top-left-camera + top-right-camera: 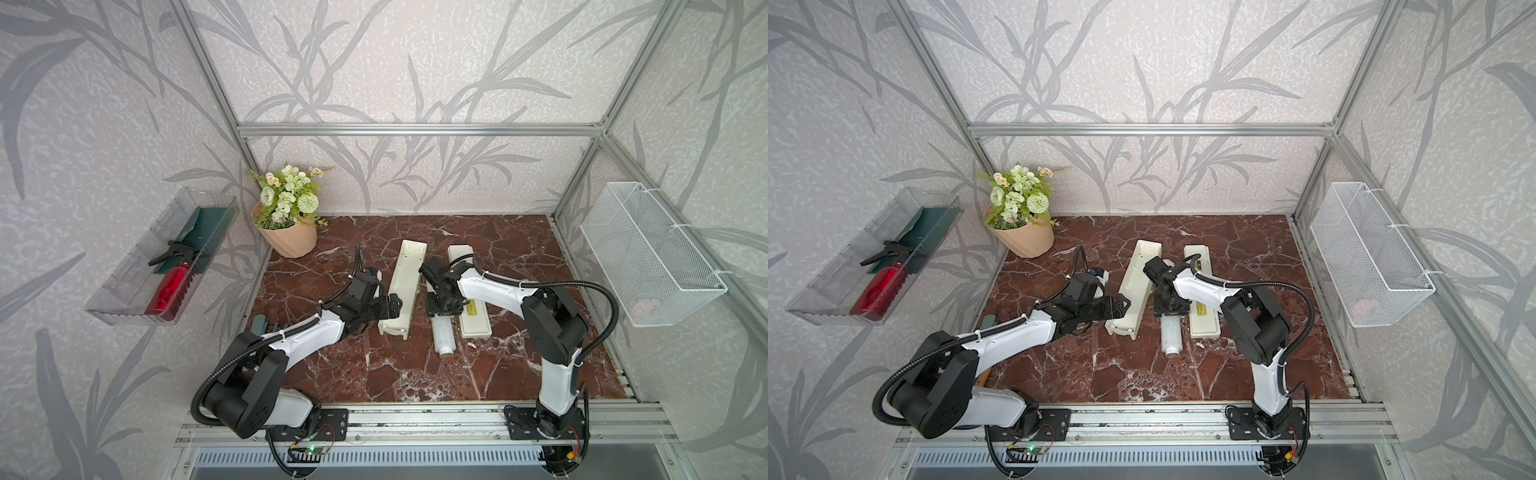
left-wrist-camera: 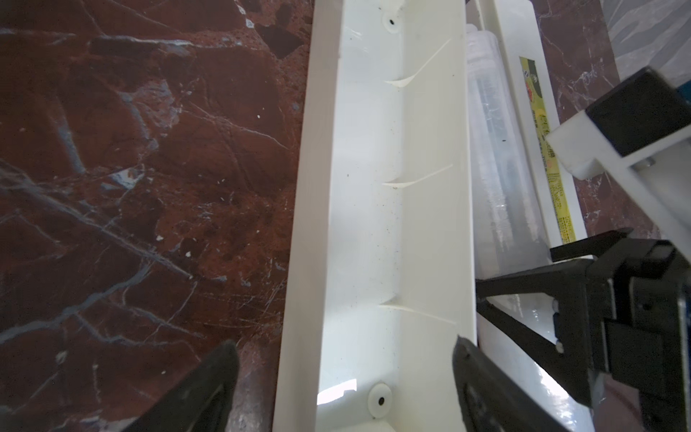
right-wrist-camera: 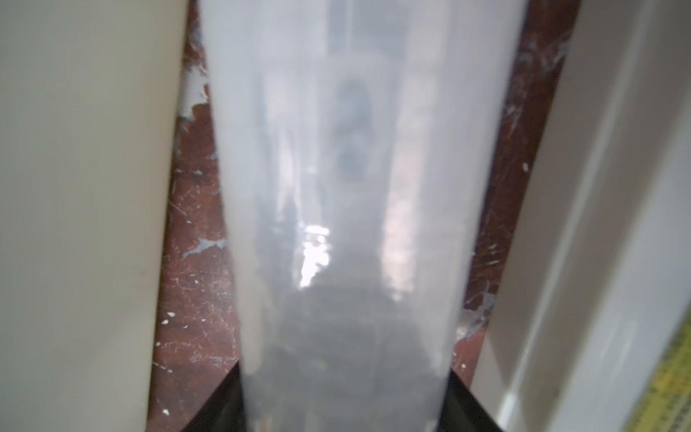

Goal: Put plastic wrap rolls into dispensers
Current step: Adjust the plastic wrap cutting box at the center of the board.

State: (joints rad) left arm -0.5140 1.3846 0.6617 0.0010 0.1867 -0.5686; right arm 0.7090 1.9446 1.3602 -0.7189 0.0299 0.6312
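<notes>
Whitish plastic wrap roll [image 1: 443, 338] lies on the marble surface [image 1: 332, 365], dispenser base [image 1: 401, 286] at its nine o'clock, lid [image 1: 477, 322] at three; right tool [image 1: 442, 311] clenches it, left tool [image 1: 395, 306] gapes astride the base.

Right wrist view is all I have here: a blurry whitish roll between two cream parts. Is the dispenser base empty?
Observer: Yes. The left wrist view looks into the dispenser base, which is open and bare inside. The plastic wrap roll lies on the table beside it, not in it.
Operator: Which cream part is the lid?
Observer: The lid is the one with the yellow-green label. In both top views it lies flat on the roll's other side.
Operator: Where is the left arm?
Observer: The left gripper hovers open over the base's near end and holds nothing.
</notes>
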